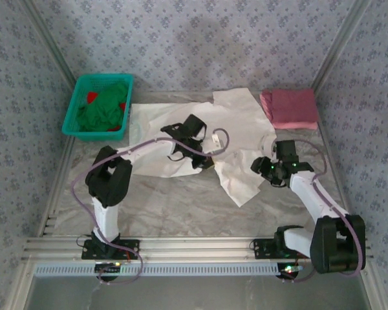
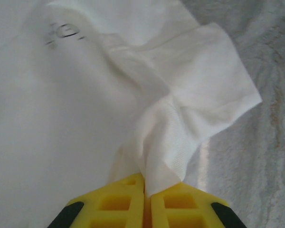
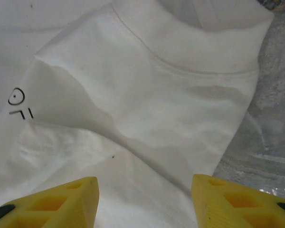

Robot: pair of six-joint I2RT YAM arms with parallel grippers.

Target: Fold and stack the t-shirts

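Note:
The cream-white t-shirt [image 1: 239, 126] lies spread and partly bunched across the middle of the table. Its small grey chest mark [image 3: 19, 102] shows in the right wrist view, near the collar [image 3: 180, 52]. My left gripper [image 2: 146, 183] is over the shirt's middle [image 1: 205, 160], shut on a gathered pinch of white cloth [image 2: 180, 123] that rises from between the yellow fingers. My right gripper [image 3: 145, 190] hovers open above the shirt's right part [image 1: 258, 165], with nothing between its fingers. The dusty pink t-shirt [image 1: 289, 108] lies folded at the back right.
A teal mesh basket [image 1: 74, 113] holding green and red cloth stands at the back left. Bare marbled tabletop [image 1: 181, 200] runs along the front, between the shirt and the arm bases. Patterned walls close in the back and sides.

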